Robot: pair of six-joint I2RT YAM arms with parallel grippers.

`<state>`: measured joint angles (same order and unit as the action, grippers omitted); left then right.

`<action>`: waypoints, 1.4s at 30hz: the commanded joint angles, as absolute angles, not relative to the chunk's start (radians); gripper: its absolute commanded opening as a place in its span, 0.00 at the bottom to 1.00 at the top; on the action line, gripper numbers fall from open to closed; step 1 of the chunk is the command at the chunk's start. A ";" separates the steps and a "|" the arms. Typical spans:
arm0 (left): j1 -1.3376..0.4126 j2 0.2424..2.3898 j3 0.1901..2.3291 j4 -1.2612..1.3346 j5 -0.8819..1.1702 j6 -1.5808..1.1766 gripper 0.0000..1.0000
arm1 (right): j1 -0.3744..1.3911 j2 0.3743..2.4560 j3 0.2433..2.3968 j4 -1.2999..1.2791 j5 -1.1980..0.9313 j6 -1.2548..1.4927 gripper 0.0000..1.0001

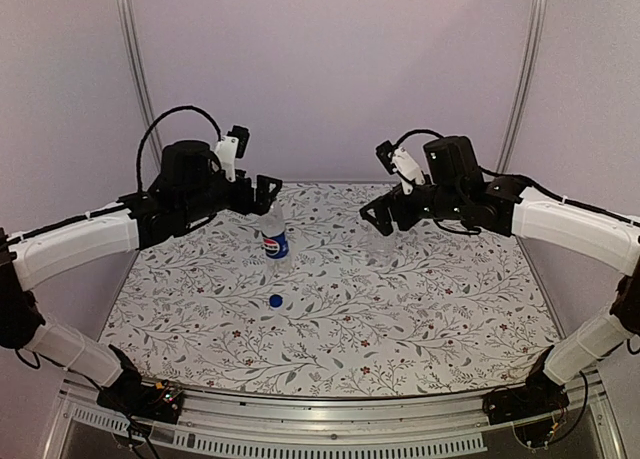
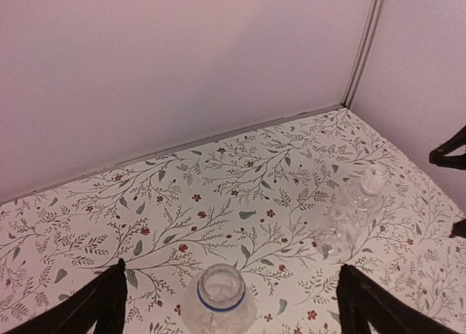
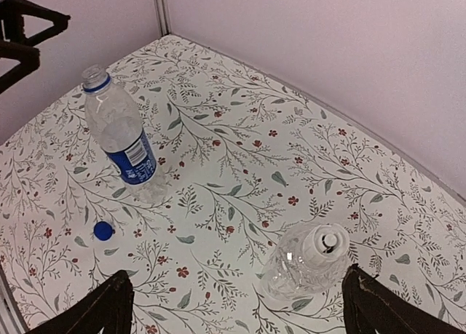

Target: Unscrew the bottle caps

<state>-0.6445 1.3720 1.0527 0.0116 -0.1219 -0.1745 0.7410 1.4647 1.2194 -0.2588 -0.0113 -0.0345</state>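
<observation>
Across the whole top view lies the counter (image 1: 400, 319), covered in a leaf-and-flower print, with pale walls behind it. The left arm (image 1: 70, 244) reaches in from 9 o'clock and the right arm (image 1: 570, 224) from 3 o'clock, both held above the far half of the counter.

The left tool (image 1: 266, 192) stands wide, its two dark fingers (image 2: 102, 305) well apart, empty, with the open bottle mouth below and between them in its wrist view. The right tool (image 1: 378, 217) is also spread wide and grips nothing; its fingers (image 3: 109, 308) frame the shorter bottle from above.

The taller bottle (image 1: 274, 237), with a blue Pepsi label, stands upright at about 11 o'clock from the counter's centre, just under the left tool. Its neck is uncapped, and a blue ring sits around it. The plain bottle (image 3: 306, 261) stands upright at about 1 o'clock, under the right tool.

The blue cap (image 1: 275, 301) lies on the counter at 6 o'clock from the Pepsi bottle, apart from it. The white cap (image 3: 325, 243) sits on the plain bottle's neck.
</observation>
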 commanded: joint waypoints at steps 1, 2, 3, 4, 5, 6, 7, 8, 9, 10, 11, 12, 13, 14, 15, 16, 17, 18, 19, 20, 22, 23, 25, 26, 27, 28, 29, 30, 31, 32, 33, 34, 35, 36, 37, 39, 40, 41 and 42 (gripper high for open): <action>-0.633 1.272 0.993 0.084 -0.084 -0.200 1.00 | 0.711 1.523 1.310 -0.295 0.153 -0.005 0.97; -0.632 1.255 0.983 0.090 -0.072 -0.206 1.00 | 0.705 1.540 1.327 -0.306 0.155 -0.005 0.96; -0.632 1.239 0.974 0.092 -0.061 -0.206 1.00 | 0.697 1.564 1.345 -0.316 0.155 -0.005 0.95; -0.633 1.225 0.966 0.095 -0.051 -0.206 1.00 | 0.691 1.578 1.362 -0.324 0.153 -0.005 0.94; -0.633 1.213 0.957 0.098 -0.046 -0.207 1.00 | 0.684 1.599 1.378 -0.331 0.152 -0.005 0.93; -0.633 1.202 0.949 0.101 -0.043 -0.208 1.00 | 0.678 1.614 1.395 -0.340 0.150 -0.005 0.92; -0.632 1.192 0.940 0.104 -0.044 -0.211 1.00 | 0.672 1.636 1.408 -0.346 0.145 -0.005 0.91; -0.633 1.183 0.932 0.104 -0.045 -0.215 1.00 | 0.667 1.654 1.427 -0.351 0.142 -0.005 0.89; -0.632 1.176 0.927 0.104 -0.048 -0.221 1.00 | 0.662 1.665 1.440 -0.356 0.138 -0.005 0.88; -0.632 1.169 0.919 0.104 -0.051 -0.226 1.00 | 0.656 1.685 1.451 -0.361 0.135 -0.005 0.88; -0.633 1.164 0.914 0.103 -0.057 -0.232 1.00 | 0.650 1.696 1.462 -0.364 0.128 0.006 0.87; -0.633 1.158 0.910 0.101 -0.061 -0.238 1.00 | 0.642 1.709 1.471 -0.367 0.116 0.019 0.87; -0.633 1.156 0.908 0.098 -0.065 -0.243 1.00 | 0.637 1.718 1.480 -0.371 0.109 0.027 0.86; -0.633 1.154 0.905 0.094 -0.065 -0.247 1.00 | 0.632 1.733 1.487 -0.374 0.108 0.030 0.86; -0.632 1.152 0.902 0.092 -0.062 -0.250 1.00 | 0.629 1.748 1.493 -0.378 0.103 0.031 0.85; -0.632 1.151 0.901 0.090 -0.059 -0.253 1.00 | 0.625 1.758 1.501 -0.382 0.094 0.031 0.84; -0.633 1.151 0.899 0.087 -0.057 -0.252 1.00 | 0.621 1.775 1.509 -0.387 0.088 0.031 0.82; -0.633 1.149 0.898 0.085 -0.055 -0.253 1.00 | 0.618 1.785 1.514 -0.391 0.078 0.031 0.80; -0.633 1.148 0.895 0.083 -0.054 -0.253 1.00 | 0.616 1.798 1.520 -0.395 0.071 0.030 0.79; -0.634 1.146 0.893 0.083 -0.052 -0.253 1.00 | 0.614 1.811 1.524 -0.398 0.064 0.029 0.77; -0.634 1.142 0.890 0.083 -0.048 -0.253 1.00 | 0.610 1.826 1.531 -0.405 0.050 0.030 0.73; -0.635 1.140 0.889 0.083 -0.046 -0.254 1.00 | 0.609 1.830 1.531 -0.406 0.047 0.032 0.69; -0.633 1.138 0.887 0.083 -0.043 -0.254 1.00 | 0.608 1.836 1.529 -0.407 0.040 0.035 0.66; -0.633 1.137 0.886 0.083 -0.044 -0.253 1.00 | 0.607 1.839 1.528 -0.408 0.039 0.035 0.64; -0.633 1.137 0.885 0.083 -0.044 -0.254 1.00 | 0.607 1.843 1.527 -0.408 0.037 0.035 0.62; -0.634 1.137 0.884 0.084 -0.044 -0.253 1.00 | 0.606 1.846 1.526 -0.410 0.035 0.035 0.61; -0.634 1.138 0.883 0.084 -0.043 -0.252 1.00 | 0.606 1.849 1.526 -0.411 0.035 0.035 0.59; -0.634 1.138 0.883 0.084 -0.043 -0.253 1.00 | 0.606 1.851 1.525 -0.411 0.035 0.035 0.58; -0.634 1.138 0.881 0.084 -0.042 -0.254 1.00 | 0.605 1.853 1.524 -0.411 0.033 0.035 0.56; -0.634 1.138 0.881 0.084 -0.040 -0.253 1.00 | 0.606 1.853 1.522 -0.411 0.032 0.035 0.54; -0.633 1.138 0.881 0.084 -0.040 -0.253 1.00 | 0.606 1.853 1.522 -0.410 0.031 0.036 0.52; -0.633 1.138 0.879 0.084 -0.041 -0.254 1.00 | 0.606 1.852 1.520 -0.412 0.030 0.036 0.50; -0.633 1.138 0.880 0.084 -0.042 -0.253 1.00 | 0.606 1.852 1.520 -0.412 0.028 0.035 0.49; -0.633 1.138 0.880 0.085 -0.049 -0.256 1.00 | 0.605 1.850 1.519 -0.413 0.029 0.035 0.47; -0.633 1.138 0.882 0.086 -0.059 -0.262 1.00 | 0.606 1.848 1.519 -0.415 0.033 0.033 0.45; -0.634 1.139 0.888 0.081 -0.080 -0.277 1.00 | 0.606 1.846 1.520 -0.418 0.034 0.028 0.39; -0.633 1.139 0.892 0.077 -0.085 -0.283 1.00 | 0.606 1.845 1.521 -0.421 0.034 0.024 0.36; -0.633 1.138 0.894 0.075 -0.086 -0.287 1.00 | 0.606 1.841 1.522 -0.424 0.034 0.023 0.33; -0.634 1.137 0.895 0.075 -0.083 -0.290 1.00 | 0.606 1.837 1.523 -0.428 0.031 0.020 0.30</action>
